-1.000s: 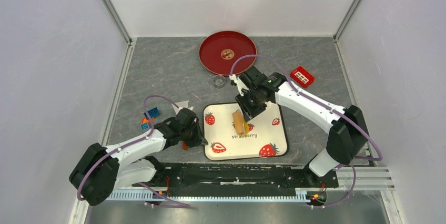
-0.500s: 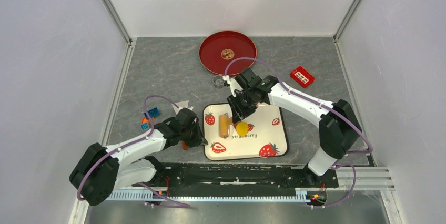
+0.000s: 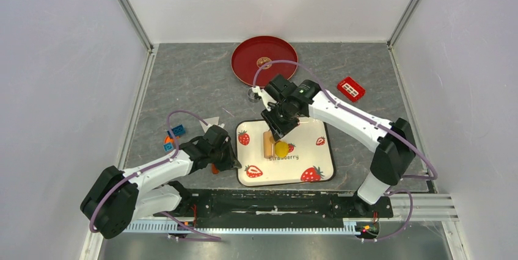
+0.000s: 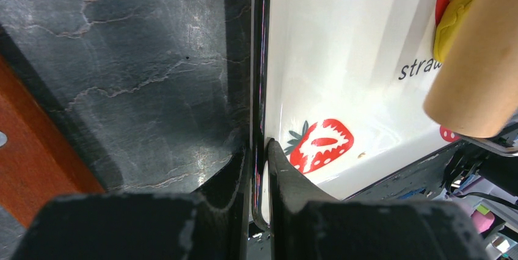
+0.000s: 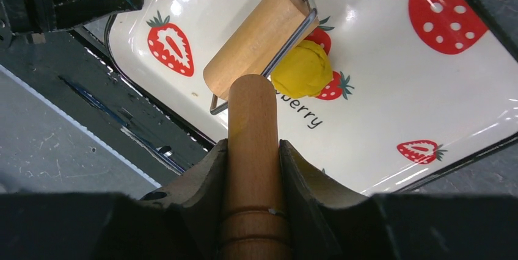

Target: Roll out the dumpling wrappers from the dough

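change: wooden roller swung left off yellow dough lump, now back beside it, lump still thick | right gripper clamped on roller handle | left gripper pinching white strawberry tray left rim | no wrapper on far round red plate

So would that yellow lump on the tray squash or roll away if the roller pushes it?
Probably squashes: the lump looks soft and rounded, creased like dough. It may slide a little first, since the tray looks glossy. It seems unlikely to roll far, sitting slumped beside the roller.
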### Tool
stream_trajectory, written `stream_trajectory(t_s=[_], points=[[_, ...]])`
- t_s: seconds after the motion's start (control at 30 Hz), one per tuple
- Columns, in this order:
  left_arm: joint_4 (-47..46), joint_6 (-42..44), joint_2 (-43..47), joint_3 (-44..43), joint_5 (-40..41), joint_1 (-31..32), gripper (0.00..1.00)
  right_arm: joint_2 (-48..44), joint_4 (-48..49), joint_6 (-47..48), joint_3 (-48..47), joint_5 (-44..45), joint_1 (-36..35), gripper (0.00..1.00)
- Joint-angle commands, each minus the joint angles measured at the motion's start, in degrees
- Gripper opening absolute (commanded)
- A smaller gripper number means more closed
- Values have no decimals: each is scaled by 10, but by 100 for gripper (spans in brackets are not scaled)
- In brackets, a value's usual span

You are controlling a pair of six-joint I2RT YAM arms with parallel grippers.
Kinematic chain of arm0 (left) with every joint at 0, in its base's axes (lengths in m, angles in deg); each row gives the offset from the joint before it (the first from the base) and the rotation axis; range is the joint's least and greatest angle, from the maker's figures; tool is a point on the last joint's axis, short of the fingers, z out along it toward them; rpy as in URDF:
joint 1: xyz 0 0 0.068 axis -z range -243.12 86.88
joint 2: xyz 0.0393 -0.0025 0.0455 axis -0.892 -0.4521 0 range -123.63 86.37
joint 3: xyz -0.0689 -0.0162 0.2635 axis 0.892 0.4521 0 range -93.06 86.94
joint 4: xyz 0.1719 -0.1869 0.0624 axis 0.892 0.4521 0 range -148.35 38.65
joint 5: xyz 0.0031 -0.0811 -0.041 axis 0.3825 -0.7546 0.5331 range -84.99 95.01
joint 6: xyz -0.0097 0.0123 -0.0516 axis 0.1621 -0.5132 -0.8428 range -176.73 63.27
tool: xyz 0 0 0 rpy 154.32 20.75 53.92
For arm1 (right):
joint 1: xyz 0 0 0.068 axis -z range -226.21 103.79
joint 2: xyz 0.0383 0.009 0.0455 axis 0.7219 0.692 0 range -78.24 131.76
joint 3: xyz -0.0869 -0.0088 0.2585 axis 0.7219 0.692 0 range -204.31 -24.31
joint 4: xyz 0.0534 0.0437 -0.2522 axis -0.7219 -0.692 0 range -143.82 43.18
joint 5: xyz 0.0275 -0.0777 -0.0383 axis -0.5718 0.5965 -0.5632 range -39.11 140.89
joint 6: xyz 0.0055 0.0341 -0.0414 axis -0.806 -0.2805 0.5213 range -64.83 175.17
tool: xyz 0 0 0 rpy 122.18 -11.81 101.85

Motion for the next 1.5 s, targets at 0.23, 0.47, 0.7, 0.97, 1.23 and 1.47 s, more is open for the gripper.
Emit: stream_trajectory(t_s=[0.23, 0.47, 0.7, 0.97, 1.23, 1.47], points=[[6, -2, -12, 3, 29, -2, 2, -62, -30, 1, -16, 76, 26, 0], [7, -2, -11, 5, 29, -2, 2, -55, -24, 2, 31, 120, 29, 0], [7, -2, -10, 4, 29, -2, 2, -58, -4, -1, 82, 132, 30, 0], [8, -3, -8, 4, 31, -2, 2, -69, 7, 2, 95, 126, 30, 0], [36, -26, 28, 12, 75, -6, 2, -101, -7, 12, 18, 113, 27, 0], [63, -49, 106, 36, 107, -27, 2, -78, -8, 21, -27, 123, -14, 0]])
